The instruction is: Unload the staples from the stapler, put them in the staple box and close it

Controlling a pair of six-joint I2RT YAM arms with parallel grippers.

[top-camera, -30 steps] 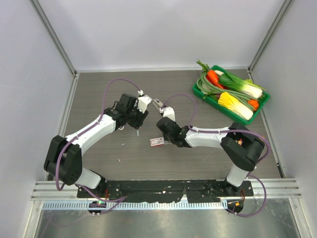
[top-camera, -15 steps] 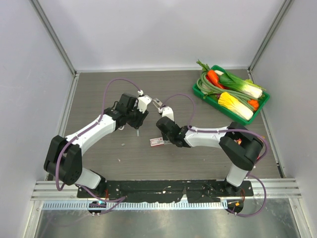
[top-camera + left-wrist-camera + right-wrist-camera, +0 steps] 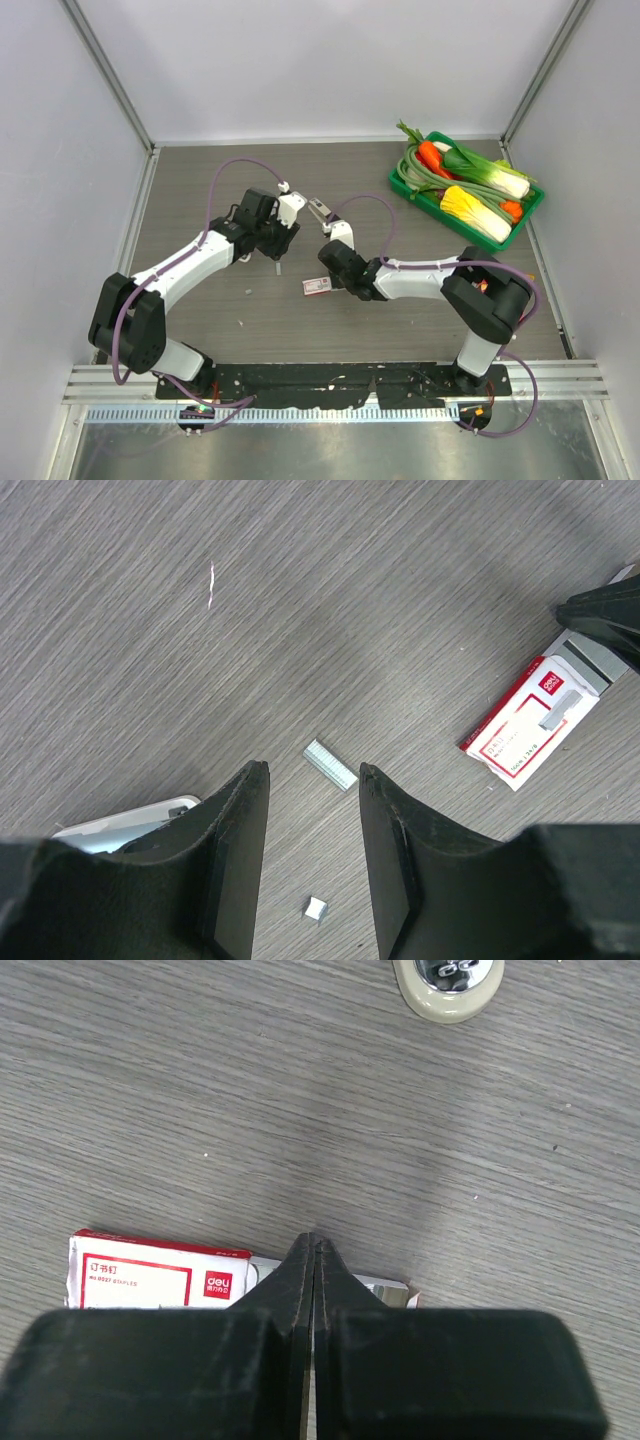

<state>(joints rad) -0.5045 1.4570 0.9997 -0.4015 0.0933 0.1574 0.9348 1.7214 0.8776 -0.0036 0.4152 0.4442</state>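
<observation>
The stapler (image 3: pixel 318 210) lies on the table between my two wrists. Its pale rounded end with shiny metal shows at the top of the right wrist view (image 3: pixel 450 985). My left gripper (image 3: pixel 313 768) is open and empty above a loose strip of staples (image 3: pixel 330 765) and a small staple piece (image 3: pixel 315 908); it also shows in the top view (image 3: pixel 279 255). A pale blue and white edge (image 3: pixel 130 820) peeks from behind my left finger; I cannot tell what it is. My right gripper (image 3: pixel 315 1238) is shut, its tips over the open end of the red-and-white box (image 3: pixel 150 1275).
The red-and-white box (image 3: pixel 316 287) lies near the table's middle, with a staple strip (image 3: pixel 555 712) on top of it. A green tray (image 3: pixel 450 217) of toy vegetables stands at the back right. Walls close in the table on three sides.
My right wrist has shifted slightly to the right beside the box. The left arm, the box and the stapler have not moved.
</observation>
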